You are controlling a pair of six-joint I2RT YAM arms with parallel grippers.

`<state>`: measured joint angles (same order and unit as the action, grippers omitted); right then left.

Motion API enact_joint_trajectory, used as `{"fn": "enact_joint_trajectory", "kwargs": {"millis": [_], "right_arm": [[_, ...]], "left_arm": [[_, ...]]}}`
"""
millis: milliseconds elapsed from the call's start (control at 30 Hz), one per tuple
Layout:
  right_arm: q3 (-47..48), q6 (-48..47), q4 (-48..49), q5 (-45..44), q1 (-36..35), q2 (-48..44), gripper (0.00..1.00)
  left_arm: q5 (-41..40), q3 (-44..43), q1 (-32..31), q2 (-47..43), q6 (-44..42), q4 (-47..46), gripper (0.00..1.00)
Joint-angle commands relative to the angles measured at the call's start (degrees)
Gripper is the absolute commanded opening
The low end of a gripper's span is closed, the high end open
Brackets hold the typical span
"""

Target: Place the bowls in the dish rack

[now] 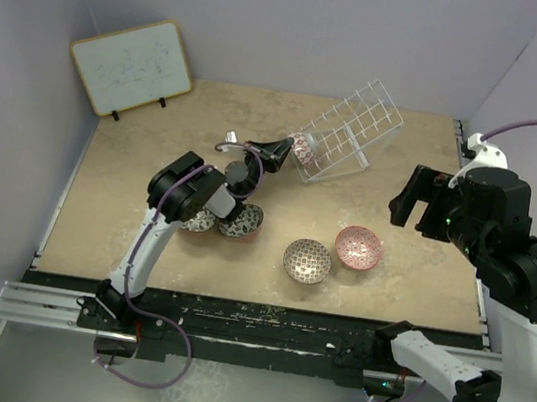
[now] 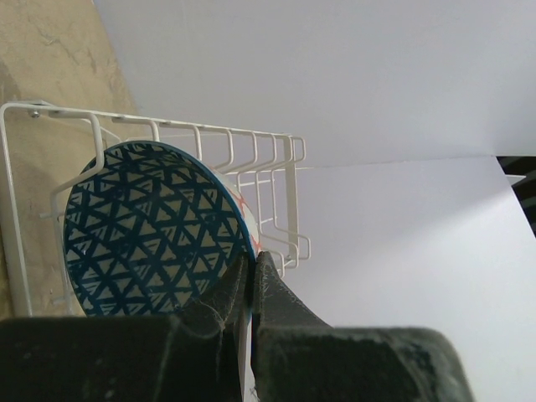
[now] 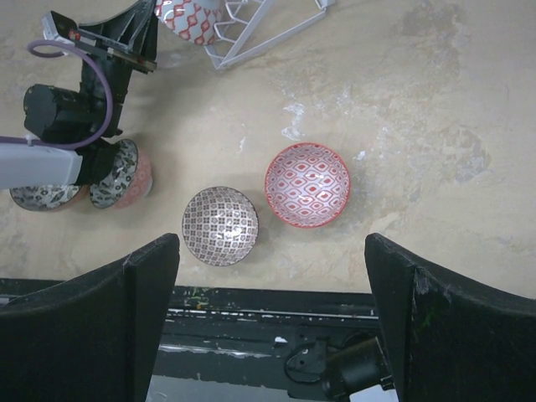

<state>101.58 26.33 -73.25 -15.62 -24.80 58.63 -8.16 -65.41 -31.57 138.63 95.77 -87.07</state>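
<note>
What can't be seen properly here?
- Top view: two grey bowls half hidden under the left arm.
- Left wrist view: bottom edge of the blue bowl, behind the left gripper.
- Right wrist view: the rack, cut by the top edge.
- Top view: whiteboard scribbles, too small.

Left arm (image 1: 153,240), mine: reaching forward from its base, elbow raised, wrist angled toward the far middle.
Left gripper (image 2: 253,261): jaws almost together, pinching the rim of the blue bowl (image 2: 142,226).
Right arm (image 1: 524,285), mine: folded high at the right side.
Right gripper (image 3: 270,244): jaws spread wide, held aloft, pointing down.
</note>
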Motion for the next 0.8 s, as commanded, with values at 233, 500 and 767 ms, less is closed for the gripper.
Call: {"fn": "enact_joint_trajectory", "kwargs": {"millis": [233,500,767], "right_arm": [[3.80,-1.76,0.53,0.65,-0.08,2.46,0.93],[4.37,-1.97,0.51,0.28,-0.08,3.77,0.93],[5.01,-2.24,0.48,-0.46,-0.09,5.92,0.93]], "left_arm": [[1.88,-4.35,0.05,-1.10,1.78,-7.72,0.00],[2.76,-11.06,0.02,3.09,3.53,-7.77,0.00],[2.71,-16.43,-0.45,9.53,7.28,-7.77,0.00]]}}
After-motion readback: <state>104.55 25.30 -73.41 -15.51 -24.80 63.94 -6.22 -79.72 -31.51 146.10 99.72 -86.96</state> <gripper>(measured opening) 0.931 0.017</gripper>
